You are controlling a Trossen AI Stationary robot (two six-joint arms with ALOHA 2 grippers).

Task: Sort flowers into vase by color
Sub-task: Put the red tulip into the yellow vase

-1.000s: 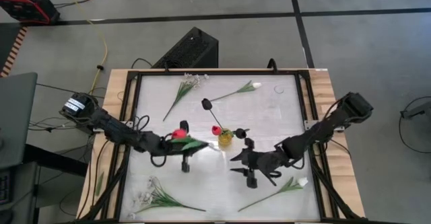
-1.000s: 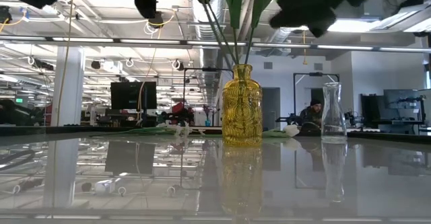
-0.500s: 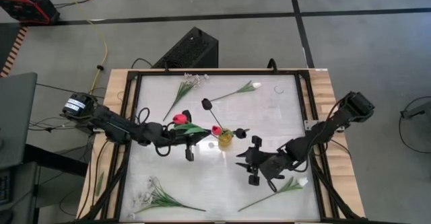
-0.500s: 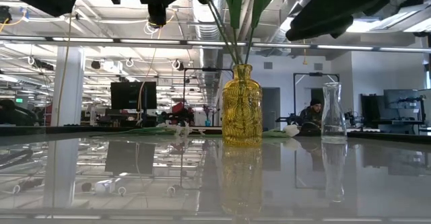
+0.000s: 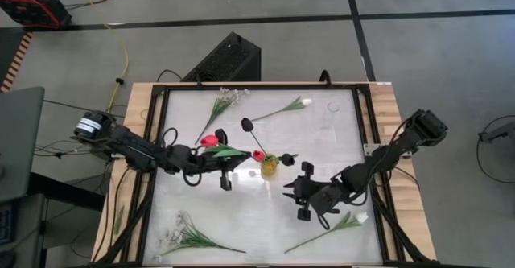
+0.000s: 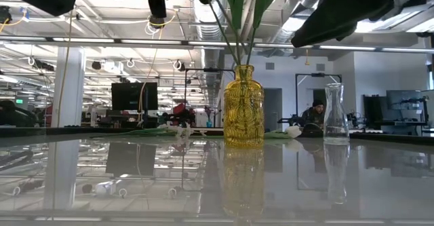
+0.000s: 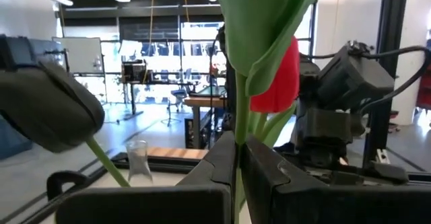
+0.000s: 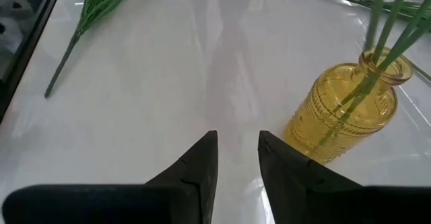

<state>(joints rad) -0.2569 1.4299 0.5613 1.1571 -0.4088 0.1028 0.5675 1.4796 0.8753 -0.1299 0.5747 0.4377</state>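
Note:
My left gripper (image 5: 238, 162) hovers just left of the yellow vase (image 5: 269, 167) and is shut on a red tulip (image 5: 211, 141) with a broad green leaf (image 5: 231, 151). The vase (image 6: 243, 107) holds a red tulip (image 5: 257, 155) and two dark tulips (image 5: 246, 124). They stand in it by their stems. My right gripper (image 5: 299, 189) is open over bare table to the vase's near right. In its wrist view the vase (image 8: 343, 109) stands just beyond the gripper (image 8: 238, 150). A clear vase (image 6: 336, 110) stands toward the far right. My left gripper pinches the red tulip's green stem (image 7: 237, 150) between its two fingers (image 7: 266, 177). The fingers lie across the stem. The tulip is lifted clear of the table. Its leaf (image 7: 269, 22) rises past the fingers; its lower end is hidden.
A white spray (image 5: 225, 99) and a white tulip (image 5: 294, 105) lie by the far edge. Another spray (image 5: 187, 236) lies near left and a white tulip (image 5: 348, 221) near right. A black frame (image 5: 153, 139) borders the table.
My left gripper has carried the red tulip up and toward the far side, staying shut on the stem. My right gripper has drawn back a little toward the table's right edge.

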